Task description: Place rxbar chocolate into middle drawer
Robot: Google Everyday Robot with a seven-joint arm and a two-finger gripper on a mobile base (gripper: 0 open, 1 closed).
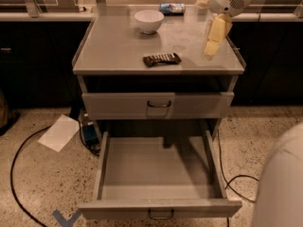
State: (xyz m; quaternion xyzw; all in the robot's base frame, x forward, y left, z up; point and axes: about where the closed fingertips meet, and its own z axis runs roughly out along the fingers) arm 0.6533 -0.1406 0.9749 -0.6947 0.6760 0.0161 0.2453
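Rxbar chocolate (162, 59) flat on cabinet top (118, 46), left of end effector (209, 52); grip state indiscernible.

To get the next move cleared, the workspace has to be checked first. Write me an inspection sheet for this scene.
Surface: flat grey metal cabinet top, carrying three items.
Job's things: small dark wrapped rxbar chocolate lies flat near the top's front edge; wide grey middle drawer is pulled out, nothing seen inside.
Clutter: round white bowl and blue-and-white packet at the back; grey upper drawer shut.
Grippers: pale yellow gripper hangs over the top's right side, right of the bar, not touching it.
Cables: black left cable and black right cable on the floor.
Surroundings: white paper sheet and blue tape mark on speckled floor.
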